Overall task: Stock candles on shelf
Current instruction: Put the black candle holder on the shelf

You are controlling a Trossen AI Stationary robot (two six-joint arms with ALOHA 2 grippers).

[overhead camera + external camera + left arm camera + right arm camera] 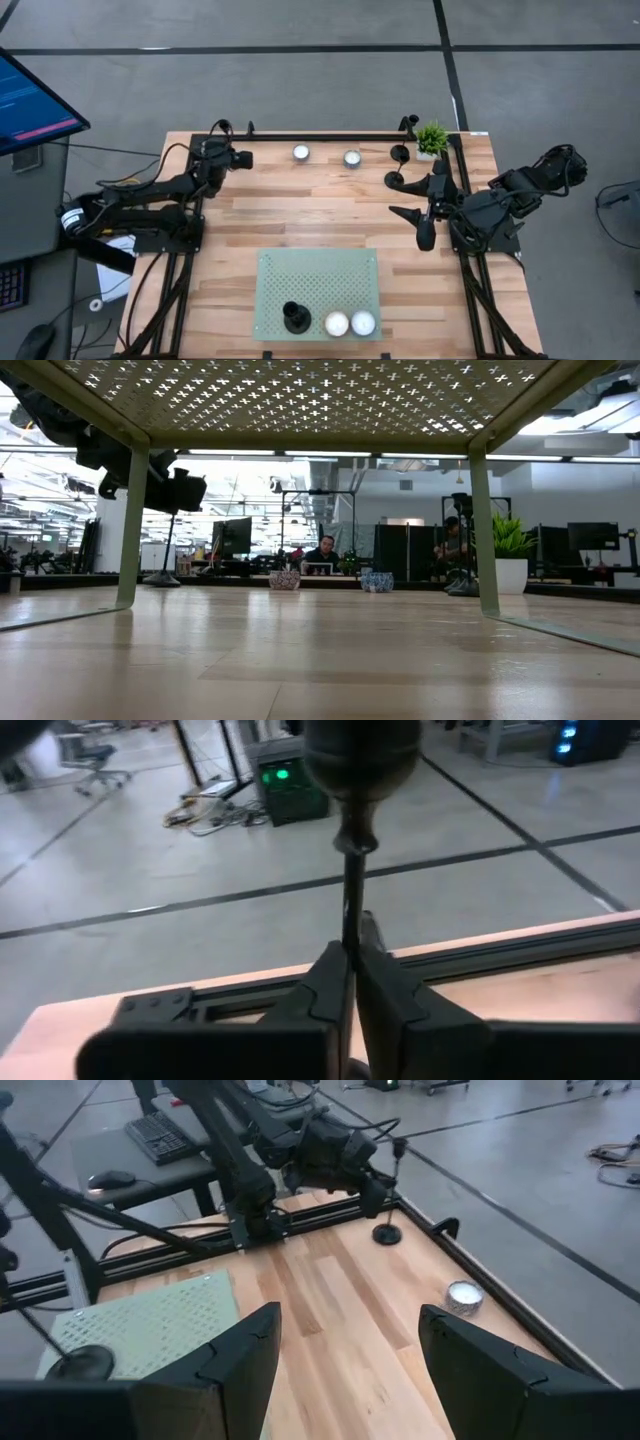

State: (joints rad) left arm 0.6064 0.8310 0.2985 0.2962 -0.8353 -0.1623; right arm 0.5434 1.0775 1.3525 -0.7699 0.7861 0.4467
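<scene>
Two candles (pixel 301 153) (pixel 352 158) sit on the wooden table near its far edge. Two more candles (pixel 336 323) (pixel 363 323) rest on the near edge of the pale green perforated shelf (pixel 318 280), beside a black holder (pixel 294 318). My left gripper (pixel 246 158) is at the far left of the table, shut on a thin black candlestick (pixel 386 1230). My right gripper (pixel 395 196) hangs open above the table's right side, with nothing between its fingers (pixel 240 1355). My left gripper pinches the candlestick's thin upright stem (pixel 347 925) between its two fingers, well below the stick's cup. The fingers come nearly level from the table's left side and lie across the stem. The stick stands upright, and its round base (pixel 385 1235) looks to be on the table.
Another black candlestick (pixel 399 153) and a small potted plant (pixel 432 138) stand at the far right. Black rails (pixel 330 134) edge the table. The shelf stands on thin legs (pixel 486 530) with space beneath. A monitor (pixel 30 105) is off to the left.
</scene>
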